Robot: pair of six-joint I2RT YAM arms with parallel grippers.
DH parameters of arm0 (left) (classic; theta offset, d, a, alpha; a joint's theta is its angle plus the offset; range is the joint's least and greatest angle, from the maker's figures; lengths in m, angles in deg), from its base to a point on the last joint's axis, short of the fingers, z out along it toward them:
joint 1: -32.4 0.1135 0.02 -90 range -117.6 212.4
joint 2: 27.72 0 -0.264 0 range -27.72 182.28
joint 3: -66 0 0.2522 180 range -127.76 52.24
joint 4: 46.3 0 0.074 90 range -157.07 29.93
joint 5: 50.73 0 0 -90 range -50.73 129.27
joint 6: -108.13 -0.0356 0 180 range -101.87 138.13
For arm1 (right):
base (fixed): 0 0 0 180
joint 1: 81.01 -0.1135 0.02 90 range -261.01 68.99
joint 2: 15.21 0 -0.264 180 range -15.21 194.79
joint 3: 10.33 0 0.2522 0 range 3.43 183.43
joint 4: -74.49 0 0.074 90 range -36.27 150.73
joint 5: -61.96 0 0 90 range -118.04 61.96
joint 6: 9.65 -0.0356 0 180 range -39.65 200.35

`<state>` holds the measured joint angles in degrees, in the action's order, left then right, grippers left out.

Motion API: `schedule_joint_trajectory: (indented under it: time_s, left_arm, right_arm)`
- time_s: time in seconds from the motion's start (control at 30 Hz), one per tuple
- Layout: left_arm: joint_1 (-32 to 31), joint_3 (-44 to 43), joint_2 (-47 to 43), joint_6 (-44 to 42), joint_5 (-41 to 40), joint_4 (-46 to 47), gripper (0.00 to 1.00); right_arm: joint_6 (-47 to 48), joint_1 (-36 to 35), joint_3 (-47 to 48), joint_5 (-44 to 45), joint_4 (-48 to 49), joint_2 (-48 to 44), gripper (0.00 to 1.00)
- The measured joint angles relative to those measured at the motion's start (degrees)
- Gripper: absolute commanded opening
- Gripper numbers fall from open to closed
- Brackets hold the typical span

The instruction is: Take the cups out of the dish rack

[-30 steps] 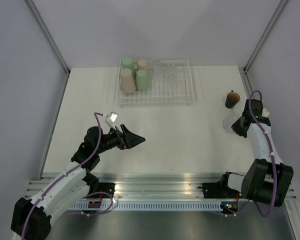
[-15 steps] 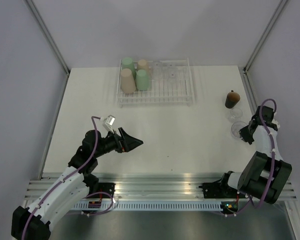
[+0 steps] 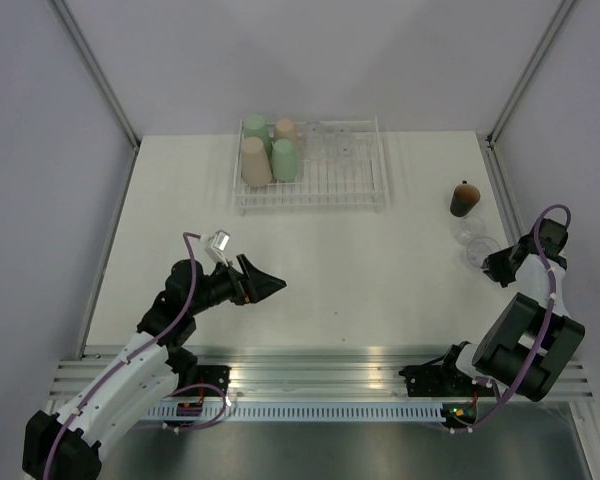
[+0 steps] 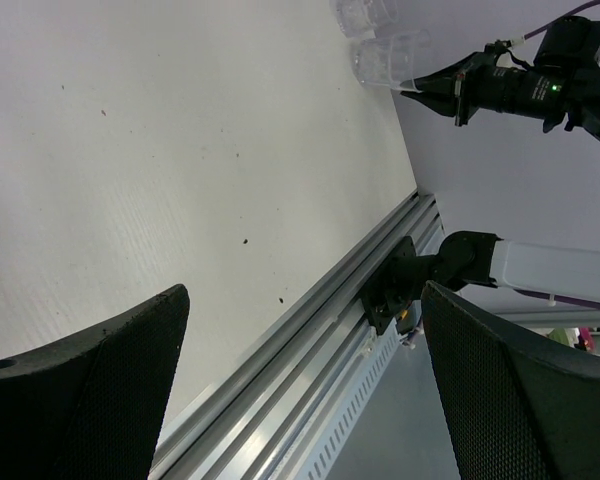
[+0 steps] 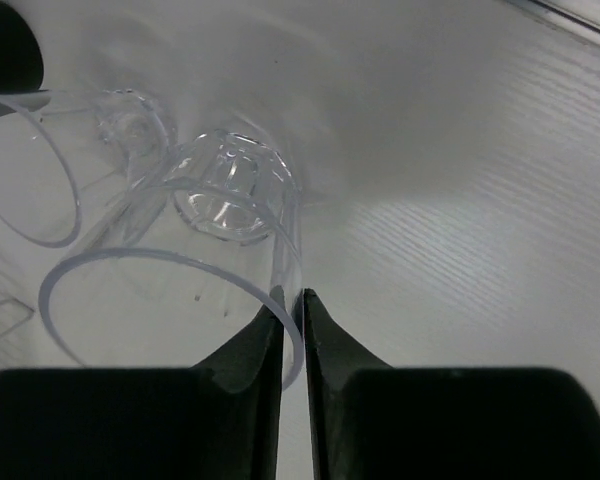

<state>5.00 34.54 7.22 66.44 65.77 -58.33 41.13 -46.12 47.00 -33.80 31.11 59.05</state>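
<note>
The white wire dish rack (image 3: 320, 192) at the back holds green and beige tumblers (image 3: 270, 160) on its left and small clear cups (image 3: 340, 148) on its right. The dark brown cup (image 3: 464, 198) stands on the table at the right, with a clear cup (image 3: 469, 231) just in front of it. My right gripper (image 3: 492, 264) pinches the wall of another clear cup (image 5: 180, 270), which stands upright on the table; its jaws (image 5: 291, 296) are nearly together on the rim. My left gripper (image 3: 275, 283) hovers wide open over the table's near left, holding nothing.
An aluminium rail (image 4: 310, 330) runs along the table's near edge. The right wall post (image 3: 495, 150) stands close behind the brown cup. In the left wrist view both clear cups (image 4: 385, 55) and the right gripper (image 4: 420, 88) show far off.
The right arm swung right and nearer with the clear cup, which now stands beside the other clear cup. The left arm shifted only slightly.
</note>
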Motion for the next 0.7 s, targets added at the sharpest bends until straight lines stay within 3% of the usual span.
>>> schedule_joint_trajectory:
  time_s: [0.03,0.13,0.17,0.27,0.6,0.7]
  left_arm:
    - [0.0,0.0,0.2,0.0,0.0,0.0,1.0]
    - [0.0,0.0,0.6,0.0,0.0,0.0,1.0]
    - [0.0,0.0,0.7,0.0,0.0,0.0,1.0]
    - [0.0,0.0,0.9,0.0,-0.1,0.0,1.0]
    - [0.0,0.0,0.8,0.0,-0.1,0.0,1.0]
    - [0.0,0.0,0.2,0.0,-0.1,0.0,1.0]
  right_arm:
    - [0.1,0.0,-0.1,-1.1,0.3,0.0,0.21]
    - [0.3,0.0,-0.1,-3.4,1.4,-0.3,0.36]
    - [0.3,0.0,-0.1,-3.7,1.6,-0.5,0.46]
    - [0.3,0.0,-0.1,-4.7,1.8,-2.0,0.6]
    - [0.4,0.1,-0.1,-6.6,0.3,-8.9,0.65]
    - [0.4,0.1,-0.3,-7.5,-0.9,-16.5,0.73]
